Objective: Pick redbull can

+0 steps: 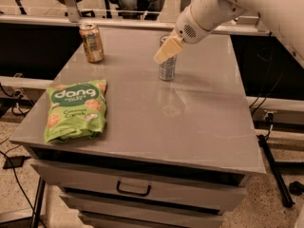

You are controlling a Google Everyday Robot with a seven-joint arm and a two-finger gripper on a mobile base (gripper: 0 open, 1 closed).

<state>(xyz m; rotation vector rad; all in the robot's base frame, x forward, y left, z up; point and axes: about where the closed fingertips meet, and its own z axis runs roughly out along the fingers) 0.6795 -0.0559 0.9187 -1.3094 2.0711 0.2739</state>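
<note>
Camera view: gripper [167,51] is at the top of the redbull can [167,70], upright on the table [190,122]. Spread or closed, I cannot tell.

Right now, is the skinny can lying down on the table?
No, the redbull can stands upright on the table, with the robot's hand at its top.

The green snack bag [76,110] near the counter's [190,127] front left corner reads "dang" in white. Nothing is legible on the slim silver can [166,70], where the gripper [167,51] hovers, toward the back edge.
</note>
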